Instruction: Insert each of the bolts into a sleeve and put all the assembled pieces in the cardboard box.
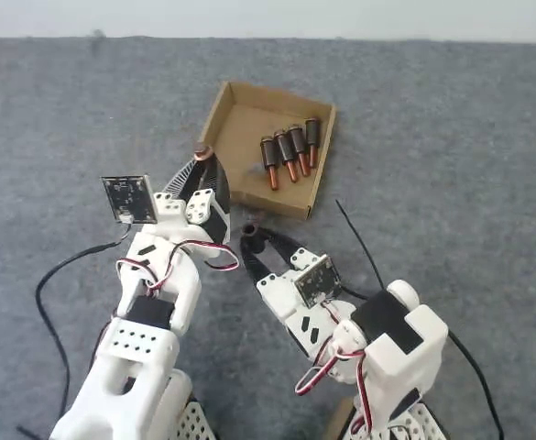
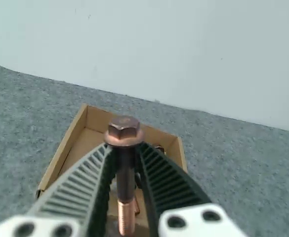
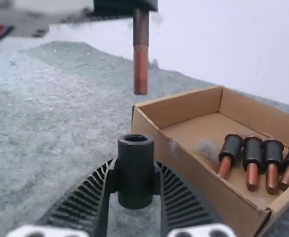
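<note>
My left gripper (image 1: 203,163) is shut on a copper bolt (image 2: 123,163), head up and shank pointing down, at the near left corner of the cardboard box (image 1: 220,112). The same bolt (image 3: 141,59) hangs above and beyond the sleeve in the right wrist view. My right gripper (image 1: 252,236) is shut on a black sleeve (image 3: 134,170), held upright with its bore open upward, just in front of the box's near wall (image 3: 198,173). Several assembled pieces (image 1: 290,152) lie side by side in the box (image 3: 255,160).
Grey carpet (image 1: 451,137) covers the table around the box. A thin black cable (image 1: 359,240) runs from the right arm toward the box. A pale wall (image 2: 184,49) stands behind the far edge.
</note>
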### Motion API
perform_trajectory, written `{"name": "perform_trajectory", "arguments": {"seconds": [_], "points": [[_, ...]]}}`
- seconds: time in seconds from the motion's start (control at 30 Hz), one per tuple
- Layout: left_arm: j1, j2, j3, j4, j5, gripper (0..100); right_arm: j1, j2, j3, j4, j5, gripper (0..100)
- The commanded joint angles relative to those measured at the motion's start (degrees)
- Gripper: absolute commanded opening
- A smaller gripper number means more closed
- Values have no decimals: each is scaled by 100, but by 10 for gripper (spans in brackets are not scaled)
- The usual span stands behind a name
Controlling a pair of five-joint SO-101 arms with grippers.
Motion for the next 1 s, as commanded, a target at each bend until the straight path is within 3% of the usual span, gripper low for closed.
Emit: {"name": "perform_trajectory", "arguments": {"seconds": [0.0,0.27,0.53,0.7,0.97], "points": [[35,-264,-101,-149,53,10,-40,-40,-158,40,79,6],[378,-343,-382,914,53,10,-31,-40,-202,75,79,6],[422,-1556,-374,1820,79,10,-31,-40,-202,84,79,6],[870,-2066,4,1916,62,10,-31,-40,-176,84,79,6],[782,-2154,224,1916,62,10,-22,-40,-167,84,88,6]]}}
